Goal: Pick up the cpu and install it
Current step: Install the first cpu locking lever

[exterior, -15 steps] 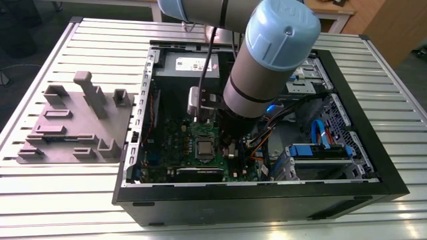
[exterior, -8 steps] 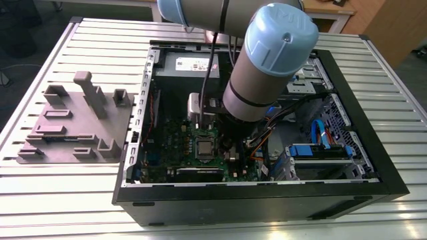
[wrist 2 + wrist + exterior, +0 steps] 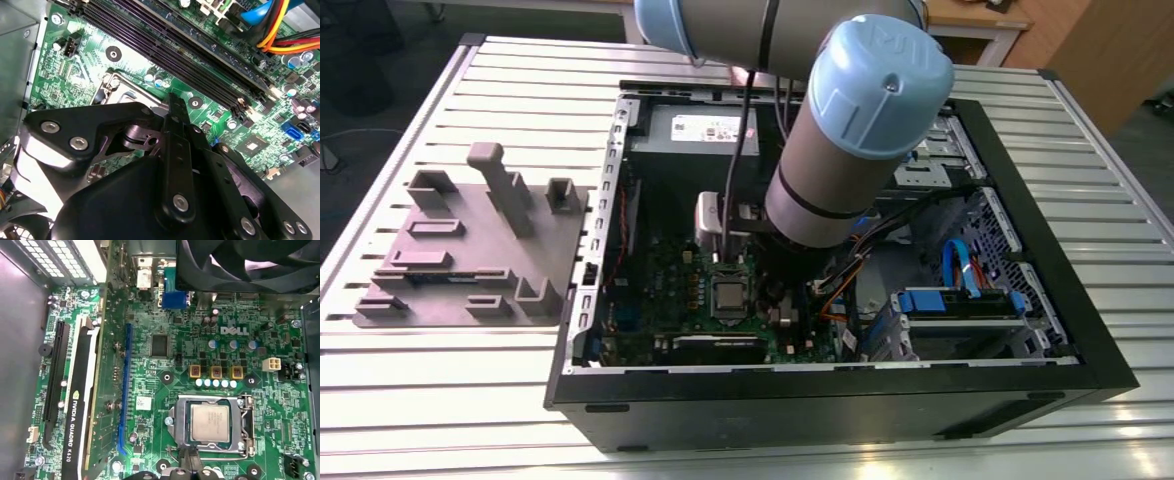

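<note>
The cpu (image 3: 210,423) is sitting in its socket (image 3: 209,426), lower right; gripper (image 3: 192,460) shut and empty, risking snagging the frame.

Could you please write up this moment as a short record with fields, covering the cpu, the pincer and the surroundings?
cpu: lying flat in the motherboard socket, silver top up, in the first wrist view
socket frame: metal, around the cpu
pincer: just above the motherboard, near the socket; it is shut and holds nothing
motherboard: green, inside the open case
arm: reaching down into the case
grey tray: on the table, at the exterior view's left of the case
</note>
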`<action>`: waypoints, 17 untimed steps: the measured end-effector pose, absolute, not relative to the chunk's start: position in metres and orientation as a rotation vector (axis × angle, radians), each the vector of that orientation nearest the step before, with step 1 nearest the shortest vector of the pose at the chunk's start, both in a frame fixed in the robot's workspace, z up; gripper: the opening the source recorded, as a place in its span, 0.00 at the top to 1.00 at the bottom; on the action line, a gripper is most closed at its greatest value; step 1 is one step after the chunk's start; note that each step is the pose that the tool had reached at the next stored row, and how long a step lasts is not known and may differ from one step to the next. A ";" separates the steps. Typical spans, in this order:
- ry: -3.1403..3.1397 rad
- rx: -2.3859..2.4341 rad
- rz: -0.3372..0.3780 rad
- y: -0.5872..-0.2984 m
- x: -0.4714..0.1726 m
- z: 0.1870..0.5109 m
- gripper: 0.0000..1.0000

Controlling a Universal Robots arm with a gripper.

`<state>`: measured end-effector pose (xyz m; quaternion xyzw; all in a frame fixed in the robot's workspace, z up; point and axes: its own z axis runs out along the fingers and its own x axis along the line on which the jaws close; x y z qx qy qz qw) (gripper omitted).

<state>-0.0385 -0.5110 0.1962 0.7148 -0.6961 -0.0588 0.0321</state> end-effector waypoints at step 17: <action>-2.138 2.206 -0.181 -0.512 -0.038 0.188 0.89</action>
